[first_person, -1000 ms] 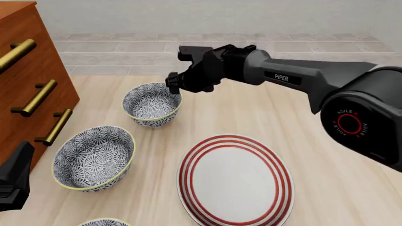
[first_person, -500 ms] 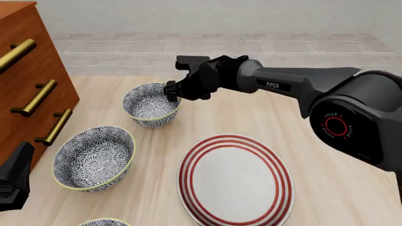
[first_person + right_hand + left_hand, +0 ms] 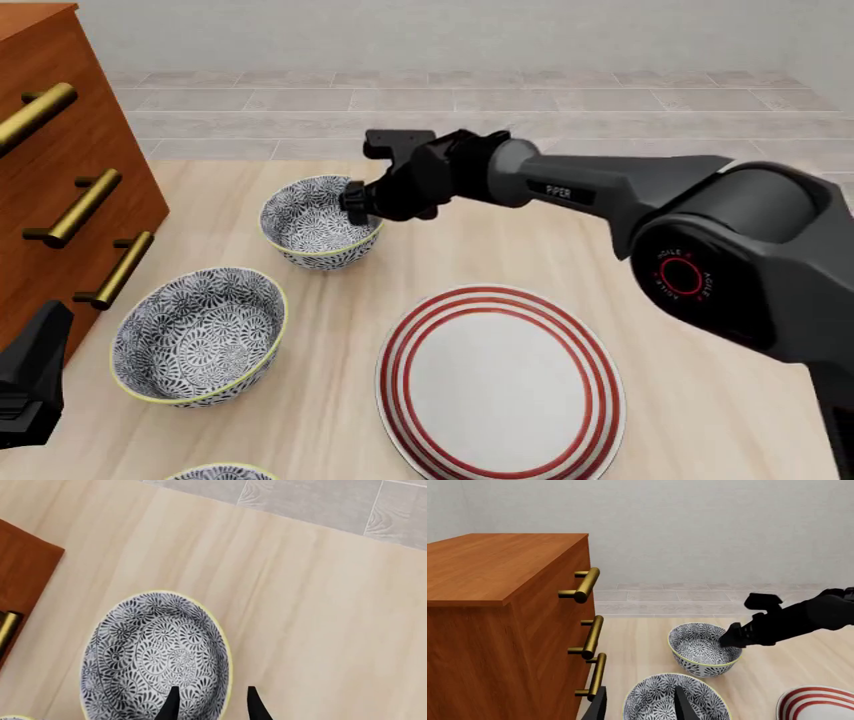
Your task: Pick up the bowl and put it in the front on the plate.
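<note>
Front view: three round deep ceramic bowls, white with dense blue-grey floral pattern and yellow-green rims, are recorded on the pale wooden table (image 3: 561,250). The far bowl (image 3: 318,221) is empty and stands behind the large flat white plate with three red rings (image 3: 501,385), well apart from it; the plate holds nothing. A second, nearer bowl (image 3: 200,335), also empty, lies to the left, and the rim of a third bowl (image 3: 220,470) is cut by the lower edge. The right gripper (image 3: 358,198) is placed at the far bowl's right rim.

Against the earlier frames, the right gripper is found lower and further left, closer onto that rim; bowls and plate are unmoved.

Right wrist view: the right gripper's fingers (image 3: 171,705) are seen parted narrowly, straddling the rim, one inside and one outside. Left wrist view: the left gripper (image 3: 639,705) is shown open to the left of the nearer bowl, beside an orange-brown wooden drawer cabinet with brass handles (image 3: 500,630).
</note>
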